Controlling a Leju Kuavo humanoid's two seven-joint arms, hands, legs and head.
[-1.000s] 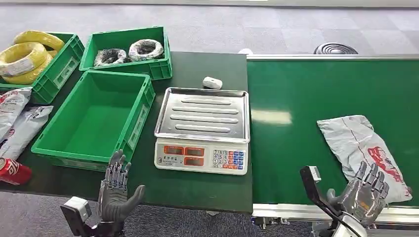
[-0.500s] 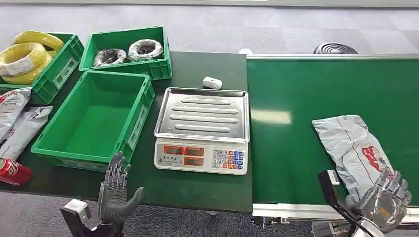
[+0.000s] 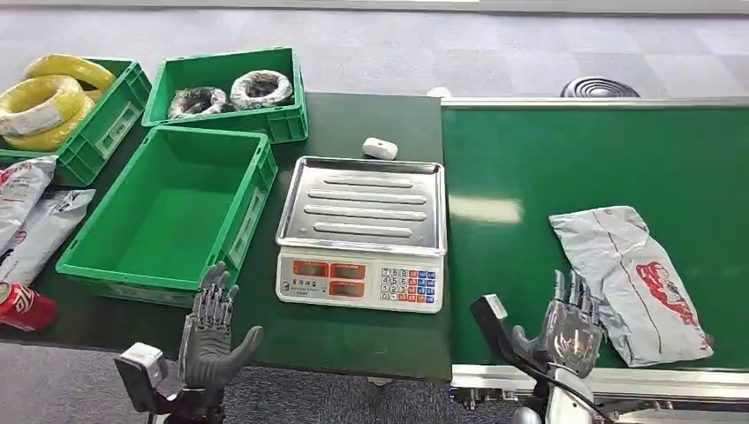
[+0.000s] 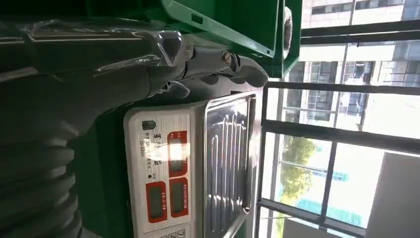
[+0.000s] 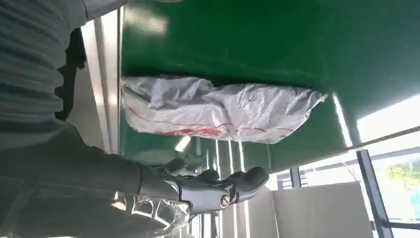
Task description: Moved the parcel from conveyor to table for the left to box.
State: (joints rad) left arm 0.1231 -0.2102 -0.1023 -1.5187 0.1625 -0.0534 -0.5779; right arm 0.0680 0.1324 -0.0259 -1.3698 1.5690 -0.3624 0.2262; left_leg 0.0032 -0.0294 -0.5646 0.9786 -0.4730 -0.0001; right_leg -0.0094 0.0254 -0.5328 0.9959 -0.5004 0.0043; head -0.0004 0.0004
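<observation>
Parcel (image 3: 632,281) lies flat at the right of the head frame on the green conveyor (image 3: 565,168): a grey plastic mailer bag, wrinkled, with red printing near its lower end, set at a slant with one short end toward the lower right corner. In the right wrist view the same bag (image 5: 218,112) shows crumpled and glossy with thin red lines across it. The right hand (image 3: 571,323) is raised at the lower centre-right of the head frame, just beside the parcel's left edge, fingers apart and holding nothing; whether it touches the bag cannot be told. The left hand (image 3: 210,331) stands at the lower left over the table edge, fingers spread and empty, just below an empty green crate (image 3: 168,212). The dark green table (image 3: 353,336) fills the left half, butted against the conveyor's silver-edged belt. At centre sits a weighing scale (image 3: 362,231) with a steel pan and red displays, and a small white object (image 3: 379,147) lies above it. Two more green crates sit upper left, one with yellow coils (image 3: 49,97), one with wrapped coils (image 3: 231,91). Grey bags (image 3: 26,216) and a red can (image 3: 22,306) lie at the left edge. Grey carpet floor (image 3: 495,53) runs across the top.
</observation>
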